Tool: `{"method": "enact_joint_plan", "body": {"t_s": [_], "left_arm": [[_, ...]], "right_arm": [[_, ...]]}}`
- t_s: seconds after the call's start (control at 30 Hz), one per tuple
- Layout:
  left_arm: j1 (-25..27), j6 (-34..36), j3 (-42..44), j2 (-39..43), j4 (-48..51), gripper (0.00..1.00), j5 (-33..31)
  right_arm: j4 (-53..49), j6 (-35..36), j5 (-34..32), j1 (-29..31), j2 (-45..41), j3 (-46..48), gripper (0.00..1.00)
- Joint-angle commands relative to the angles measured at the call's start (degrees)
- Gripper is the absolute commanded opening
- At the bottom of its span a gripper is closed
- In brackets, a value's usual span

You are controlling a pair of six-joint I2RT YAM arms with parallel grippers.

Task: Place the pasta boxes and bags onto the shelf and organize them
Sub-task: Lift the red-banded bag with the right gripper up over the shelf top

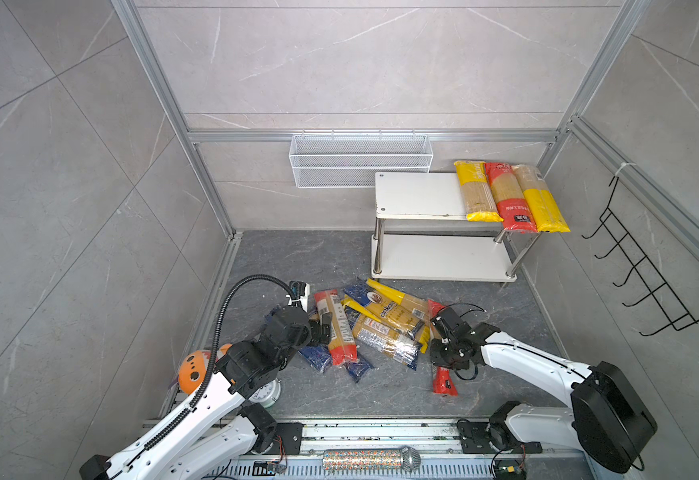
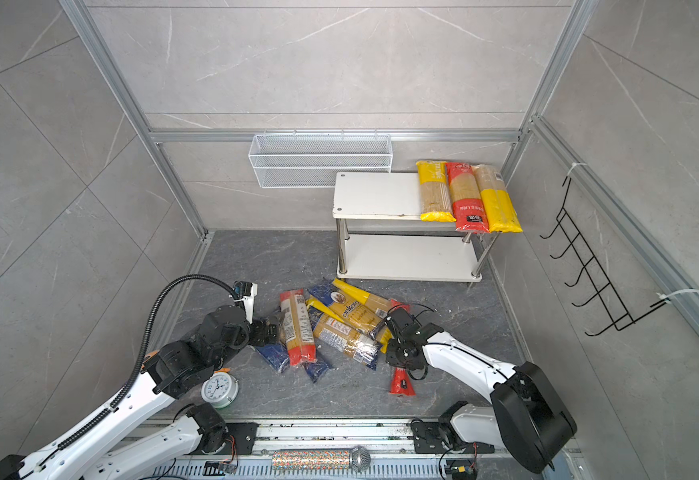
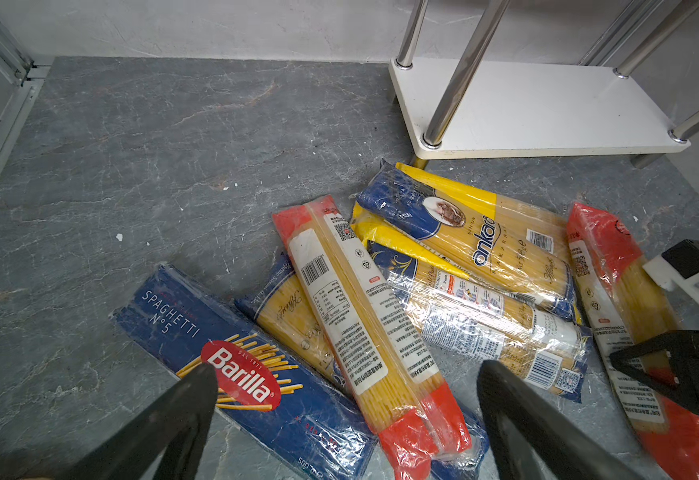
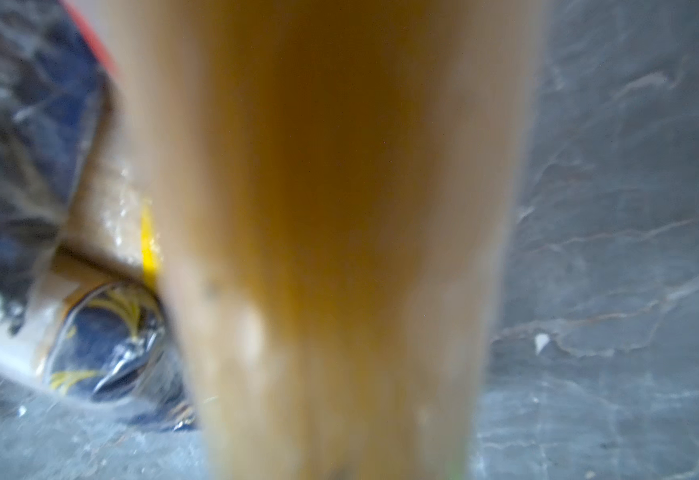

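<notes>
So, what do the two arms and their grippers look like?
Both arms have white shells with black joints. The left arm carries a ribbed black conduit that loops to its wrist; the right arm has thin loose black wires at its wrist. Left gripper and right gripper are black, with tapered fingers.
</notes>
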State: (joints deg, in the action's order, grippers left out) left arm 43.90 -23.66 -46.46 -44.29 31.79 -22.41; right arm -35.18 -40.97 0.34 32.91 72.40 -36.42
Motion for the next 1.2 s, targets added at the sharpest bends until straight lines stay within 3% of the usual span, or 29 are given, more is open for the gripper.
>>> {"method": "enact_joint_plan", "body": {"t_s": [0.0,0.33,0.6,0.93,1.17], "left_arm": [[-0.1,-1.0,-0.7,1.8,1.0,1.0,-1.1],[-0.1,-1.1,-2.3,3.7,3.3,1.0,-1.7],[0.0,-1.3,-4.1,3.2,3.5,1.0,-1.5],[0.0,-1.1,-5.8,1.8,3.2,1.0,-1.1],[-0.1,0.0,-6.3,1.0,2.4,1.0,-1.5]], "right_arm": [[-4.0,1.2,4.2,1.2,-5.5,-2.2,0.0],[-15.5,5.7,8.7,1.6,-18.3,-15.5,0.0],[-23.0,10.4,7.7,1.5,-20.4,-33.3,0.0],[-26.0,16.6,-2.4,1.5,-7.2,-60.4,0.0],[-26.2,26.3,-17.3,1.5,10.9,-86.6,0.0]]}}
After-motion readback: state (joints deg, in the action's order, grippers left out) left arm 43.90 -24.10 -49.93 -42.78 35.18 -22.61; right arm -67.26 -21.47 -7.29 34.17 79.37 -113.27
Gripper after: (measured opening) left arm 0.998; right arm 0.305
